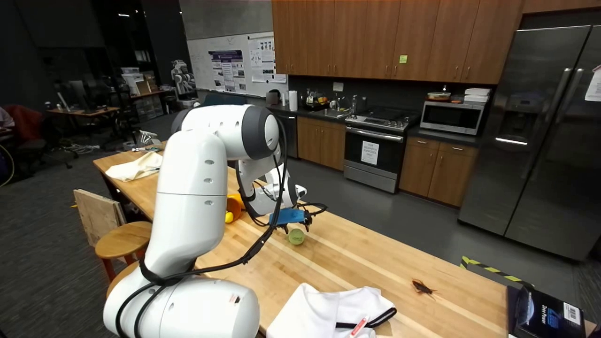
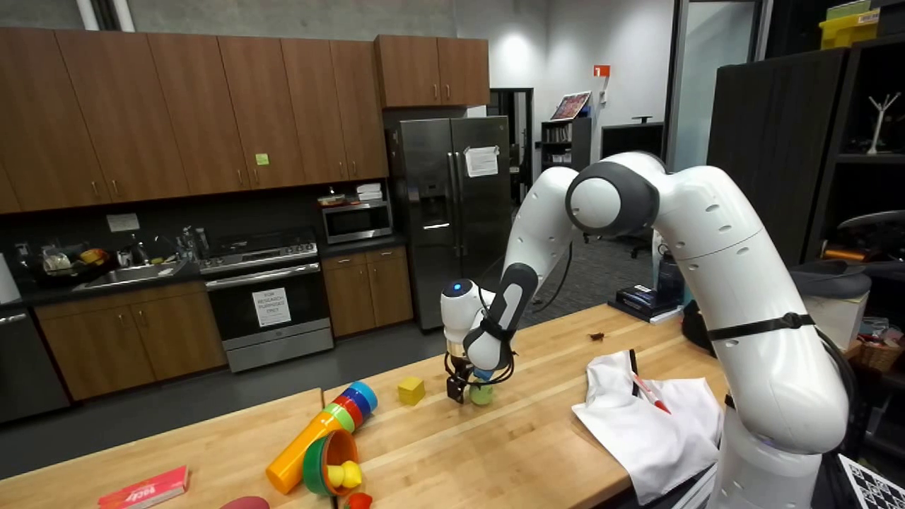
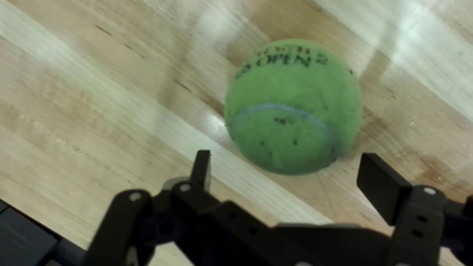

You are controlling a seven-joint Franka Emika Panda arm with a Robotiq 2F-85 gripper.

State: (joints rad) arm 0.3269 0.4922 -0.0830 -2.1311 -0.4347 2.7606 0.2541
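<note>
Hovering low over the table (image 2: 523, 442) with gripper (image 3: 285, 164) spread wide, gripping nothing, close by the ball (image 3: 293, 107) resting there. Also showing a cube (image 2: 411, 390) near the ball in an exterior view.

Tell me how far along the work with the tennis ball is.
Done: the end effector is close to the tennis ball, jaws spread. In hand: nothing gripped; the ball sits on the wooden table, with gaps to both fingers in the wrist view. Remaining: for a pick-up, closing and lifting; for a release, probably just backing away. These pictures can't settle which.
</note>
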